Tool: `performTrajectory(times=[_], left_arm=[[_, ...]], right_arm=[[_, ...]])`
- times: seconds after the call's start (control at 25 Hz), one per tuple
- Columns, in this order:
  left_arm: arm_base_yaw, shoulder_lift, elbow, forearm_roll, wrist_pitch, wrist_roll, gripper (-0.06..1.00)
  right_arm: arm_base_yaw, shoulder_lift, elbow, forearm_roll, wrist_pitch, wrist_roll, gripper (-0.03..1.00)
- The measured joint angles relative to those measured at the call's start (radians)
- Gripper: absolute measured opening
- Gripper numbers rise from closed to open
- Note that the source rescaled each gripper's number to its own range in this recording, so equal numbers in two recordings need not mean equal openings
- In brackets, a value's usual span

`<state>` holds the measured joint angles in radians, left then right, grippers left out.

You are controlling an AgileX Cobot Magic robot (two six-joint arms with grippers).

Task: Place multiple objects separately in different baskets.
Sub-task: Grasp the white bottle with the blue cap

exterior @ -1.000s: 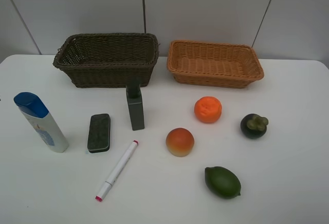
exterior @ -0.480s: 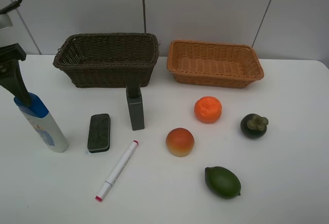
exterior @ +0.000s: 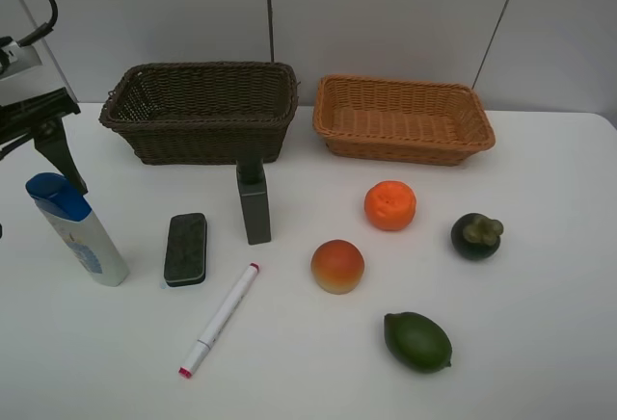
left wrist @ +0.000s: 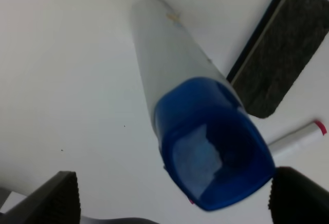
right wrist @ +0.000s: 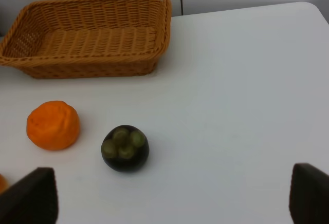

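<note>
A white bottle with a blue cap (exterior: 77, 230) stands at the table's left. My left gripper (left wrist: 177, 198) hovers open above the cap, jaws to either side, and one finger (exterior: 63, 155) shows in the high view. Nearby are the dark eraser (exterior: 185, 249), dark pump bottle (exterior: 254, 203) and pink-tipped marker (exterior: 220, 319). On the right lie the orange (exterior: 389, 205), peach (exterior: 337, 266), mangosteen (exterior: 476, 235) and lime (exterior: 417, 341). My right gripper (right wrist: 170, 196) is open and empty, high above the table. The dark basket (exterior: 202, 141) and tan basket (exterior: 405, 148) hold nothing.
Both baskets stand side by side at the back of the white table (exterior: 540, 324), against a grey panelled wall. The left arm's cable loops at the upper left corner of the high view.
The left arm has come into the high view at the far left, above the bottle's cap, then shifted slightly right. No object has moved.
</note>
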<state>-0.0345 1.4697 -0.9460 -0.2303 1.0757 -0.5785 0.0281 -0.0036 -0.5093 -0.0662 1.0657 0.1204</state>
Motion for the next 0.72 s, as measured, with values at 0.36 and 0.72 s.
performTrajectory(times=[0.36,0.72], left_arm=[[0.000,0.065,0.000,-0.001,-0.124,-0.050,0.89],[0.000,0.125,-0.001,-0.012,-0.124,-0.050,0.89]], right_arm=[[0.000,0.000,0.000,0.000,0.000,0.000,1.00],[0.000,0.000,0.000,0.000,0.000,0.000,1.00]])
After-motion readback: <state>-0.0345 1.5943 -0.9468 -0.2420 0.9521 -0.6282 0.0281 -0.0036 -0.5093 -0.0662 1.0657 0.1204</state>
